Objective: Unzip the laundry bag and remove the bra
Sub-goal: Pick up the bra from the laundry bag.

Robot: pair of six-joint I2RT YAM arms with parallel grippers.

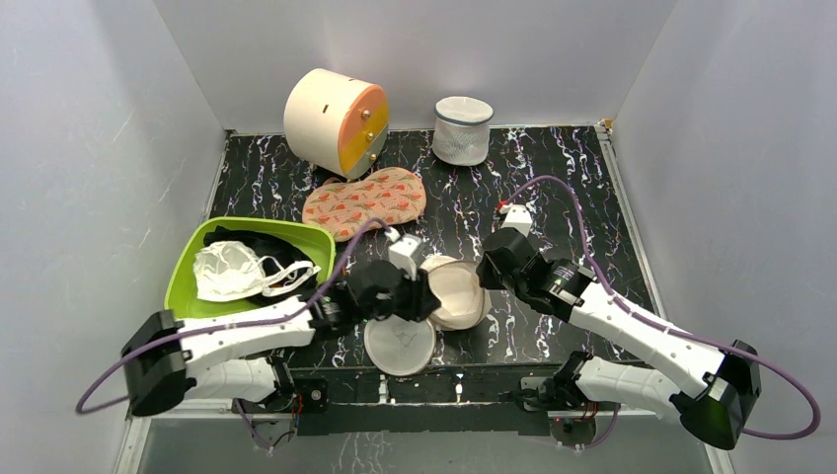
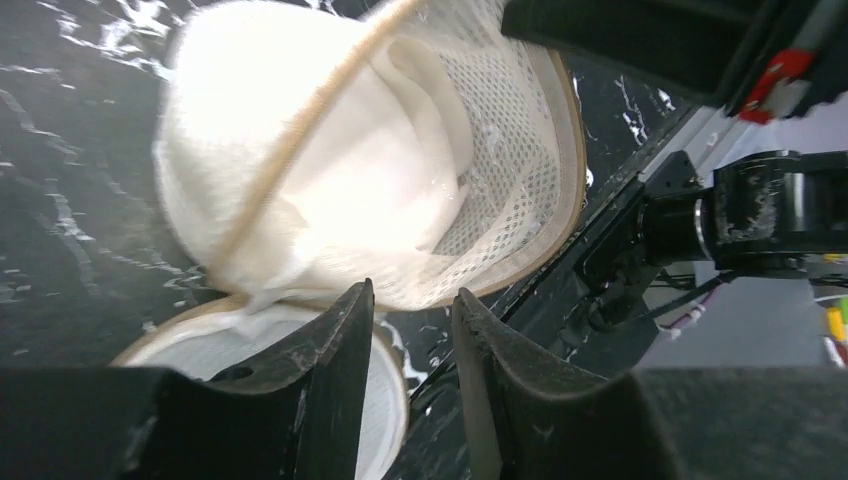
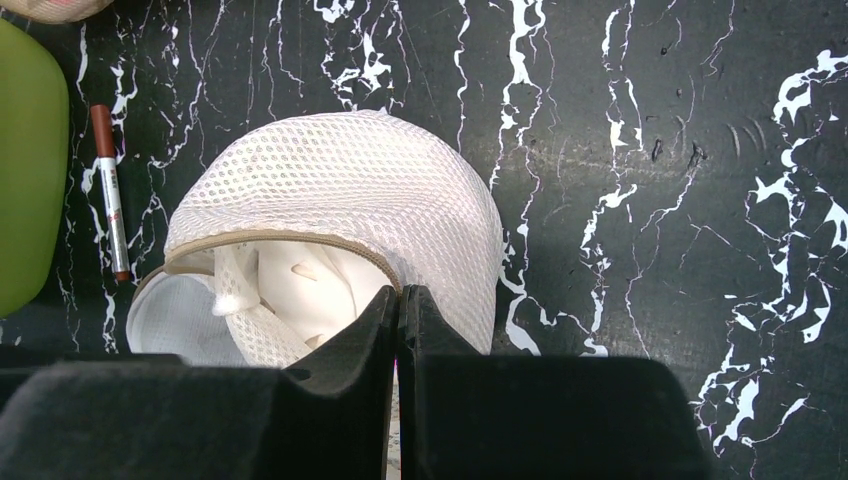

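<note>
Top external view: the left gripper (image 1: 426,296) is pointing at the laundry bag (image 1: 462,294) from one side. The right gripper (image 1: 486,269) is meeting the bag from the opposite side, so the bag is lying between the two sets of fingertips. The bag's flat face (image 1: 400,348) is folded open and lying on the table (image 1: 553,188), just to the near side of the left fingers. A green tub (image 1: 188,276) is standing well to the left of those fingers, beside the left arm.

Left wrist view: the left fingers (image 2: 340,360) are standing partly apart – a clear gap, with nothing between them. The unzipped mouth of the bag is lying just beyond the fingertips. The bra (image 2: 350,190) is sitting inside the bag, straight ahead of the tips, with the tan zip trim (image 2: 300,130) crossing over it.

Right wrist view: the right fingers (image 3: 350,340) are pressing together, fully closed, with their tips touching the zip trim at the bag's mouth. Whether they are pinching anything cannot be told. The bra is showing white inside the opening, just left of the tips. A marker pen (image 3: 108,190) is lying on the table well to the left of the fingers, beyond the bag.
</note>
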